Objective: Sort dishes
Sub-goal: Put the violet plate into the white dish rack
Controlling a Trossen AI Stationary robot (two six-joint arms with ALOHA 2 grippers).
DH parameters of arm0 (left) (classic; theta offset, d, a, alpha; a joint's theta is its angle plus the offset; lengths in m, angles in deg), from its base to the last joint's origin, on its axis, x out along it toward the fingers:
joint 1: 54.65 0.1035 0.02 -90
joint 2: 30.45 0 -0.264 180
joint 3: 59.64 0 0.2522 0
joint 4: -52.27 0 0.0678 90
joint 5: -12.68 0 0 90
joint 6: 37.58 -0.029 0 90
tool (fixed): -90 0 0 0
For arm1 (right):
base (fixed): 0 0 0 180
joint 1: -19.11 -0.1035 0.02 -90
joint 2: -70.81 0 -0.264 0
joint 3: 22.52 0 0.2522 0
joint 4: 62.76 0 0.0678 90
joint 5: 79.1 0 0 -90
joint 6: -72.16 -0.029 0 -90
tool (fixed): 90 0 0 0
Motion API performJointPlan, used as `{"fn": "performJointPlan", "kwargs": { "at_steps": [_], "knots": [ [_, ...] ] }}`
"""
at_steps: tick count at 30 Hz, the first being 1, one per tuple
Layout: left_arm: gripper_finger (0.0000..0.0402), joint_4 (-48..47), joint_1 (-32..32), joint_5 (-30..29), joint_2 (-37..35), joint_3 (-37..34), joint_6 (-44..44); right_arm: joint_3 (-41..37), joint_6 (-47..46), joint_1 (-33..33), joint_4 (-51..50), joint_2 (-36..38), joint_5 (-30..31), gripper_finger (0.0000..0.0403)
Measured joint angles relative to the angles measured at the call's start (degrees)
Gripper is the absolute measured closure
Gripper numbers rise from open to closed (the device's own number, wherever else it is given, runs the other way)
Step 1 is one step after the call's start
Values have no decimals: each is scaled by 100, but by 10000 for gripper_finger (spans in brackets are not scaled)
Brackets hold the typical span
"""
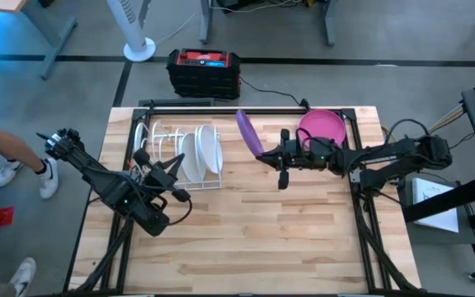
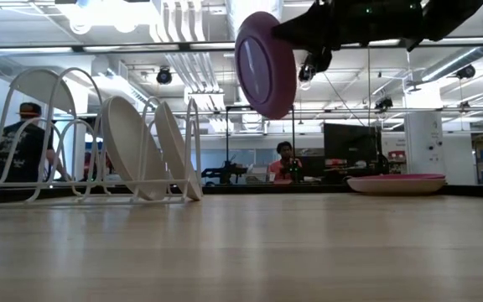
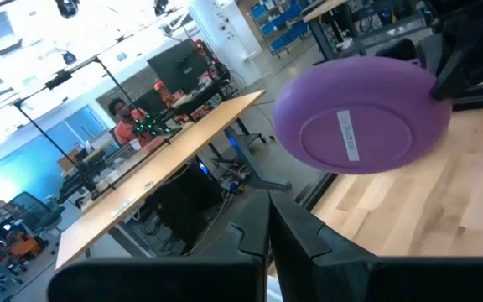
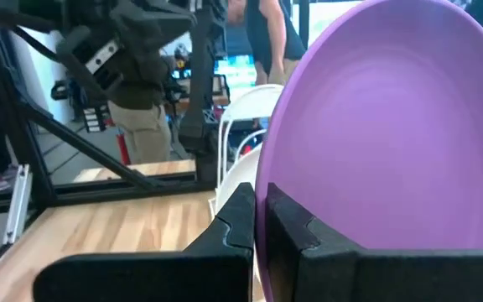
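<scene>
A purple plate (image 1: 248,132) stands on edge in the air above the table's far middle, and my right gripper (image 1: 264,155) is shut on it. The low view shows the plate (image 2: 265,63) well above the tabletop. A magenta dish (image 1: 322,125) rests flat on the table at the far right. Two white plates (image 1: 202,153) stand on edge in the white wire rack (image 1: 162,136) at the far left. My left gripper (image 1: 176,167) hovers shut beside the rack's near end, empty, pointing toward the purple plate (image 3: 359,113). My right gripper pinches the purple plate's rim (image 4: 262,201) between its two fingers, one on each face. The fingers come in about level from the table's right, at the rim's near end (image 1: 260,153). The plate is lifted clear, standing on edge, its faces toward the table's left and right.
Bare wood lies across the near half of the table (image 1: 254,239). A black and red box (image 1: 204,70) sits on the floor past the far edge. A person's legs (image 1: 23,165) show at the table's left; other people are seen in the room behind.
</scene>
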State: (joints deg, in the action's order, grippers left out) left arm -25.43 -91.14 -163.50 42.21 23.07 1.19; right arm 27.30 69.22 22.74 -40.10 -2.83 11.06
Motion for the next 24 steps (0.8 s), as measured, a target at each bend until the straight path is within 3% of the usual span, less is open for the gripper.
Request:
{"fn": "performJointPlan", "kwargs": {
  "at_steps": [8, 24],
  "knots": [
    [401, 0, 17, -360, 0, -104, 80, -2, -151, 13, 172, -153, -5, 403],
    [401, -2, 298, -389, 0, -110, -73, -7, -484, 20, 306, -110, 260, 403]
  ]
}}
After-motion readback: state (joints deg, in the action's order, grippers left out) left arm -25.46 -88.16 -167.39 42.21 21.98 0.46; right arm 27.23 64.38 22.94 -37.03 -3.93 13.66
